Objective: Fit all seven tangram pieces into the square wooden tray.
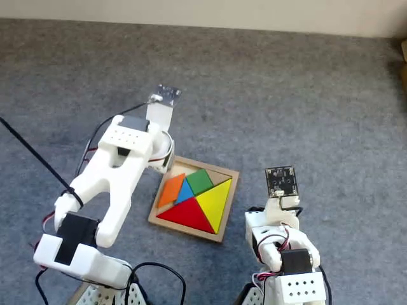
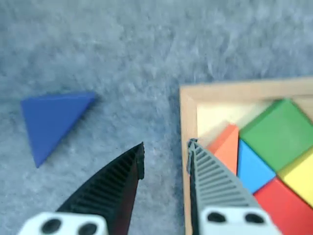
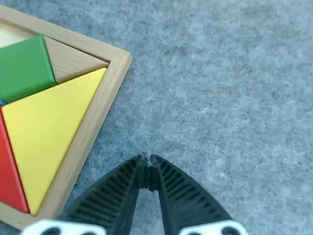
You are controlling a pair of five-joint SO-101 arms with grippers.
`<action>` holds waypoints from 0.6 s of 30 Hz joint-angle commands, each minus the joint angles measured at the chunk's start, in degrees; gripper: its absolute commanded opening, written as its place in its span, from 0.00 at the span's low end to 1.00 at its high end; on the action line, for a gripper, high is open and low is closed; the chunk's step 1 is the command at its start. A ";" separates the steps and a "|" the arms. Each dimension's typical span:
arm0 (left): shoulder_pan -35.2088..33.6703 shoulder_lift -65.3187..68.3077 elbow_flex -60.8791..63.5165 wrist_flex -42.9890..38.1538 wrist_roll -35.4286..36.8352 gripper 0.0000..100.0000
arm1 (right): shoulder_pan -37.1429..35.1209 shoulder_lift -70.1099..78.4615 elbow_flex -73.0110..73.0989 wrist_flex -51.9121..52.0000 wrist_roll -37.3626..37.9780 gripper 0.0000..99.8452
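- left fingers [image 2: 165, 146]: partly open, empty. One tip is over the wooden tray [image 2: 234, 92] rim, the other over the grey desk [image 2: 146, 49].
- blue triangle [image 2: 51, 120]: flat on the desk outside the tray, apart from the left fingers.
- in the tray: orange piece [image 1: 172, 189], small blue piece [image 1: 185, 190], green square [image 1: 200, 181], yellow triangle [image 1: 215, 202], red triangle [image 1: 187, 215].
- bare tray corner [image 2: 215, 117] beside the orange and green pieces.
- right fingers [image 3: 148, 157]: tips together, gripping nothing, over the desk near a tray corner.
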 commanded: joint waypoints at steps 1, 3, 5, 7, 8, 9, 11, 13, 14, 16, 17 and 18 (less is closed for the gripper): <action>3.91 -2.33 1.19 1.14 -0.53 0.16 | -0.40 -0.57 8.48 0.31 -0.26 0.02; 6.99 -2.42 2.68 1.41 -0.97 0.16 | -0.40 -0.57 8.48 0.31 -0.26 0.02; 10.15 -2.51 4.09 1.85 -3.60 0.16 | -0.40 -0.57 8.48 0.31 -0.26 0.02; 12.09 -2.95 5.05 3.34 -4.57 0.16 | -0.40 -0.57 8.48 0.31 -0.26 0.02; 12.53 -3.03 5.14 4.22 -4.57 0.16 | -0.40 -0.57 8.48 0.31 -0.26 0.02; 12.53 -3.12 4.79 5.10 -4.57 0.16 | -0.40 -0.57 8.48 0.31 -0.26 0.02; 12.00 -3.12 3.65 6.24 -4.57 0.16 | -0.40 -0.57 8.48 0.31 -0.26 0.02; 10.77 -3.12 2.59 7.03 -4.48 0.16 | -0.40 -0.57 8.48 0.31 -0.26 0.02; 10.07 -3.12 1.89 7.65 -4.48 0.16 | -0.40 -0.57 8.48 0.31 -0.26 0.02; 8.66 -3.12 0.40 9.23 -4.48 0.16 | -0.40 -0.57 8.48 0.31 -0.26 0.02; 7.96 -3.12 -0.40 10.11 -4.31 0.16 | -0.40 -0.57 8.48 0.31 -0.26 0.02; 7.34 -3.12 -1.19 10.81 -3.43 0.16 | -0.40 -0.57 8.48 0.31 -0.26 0.02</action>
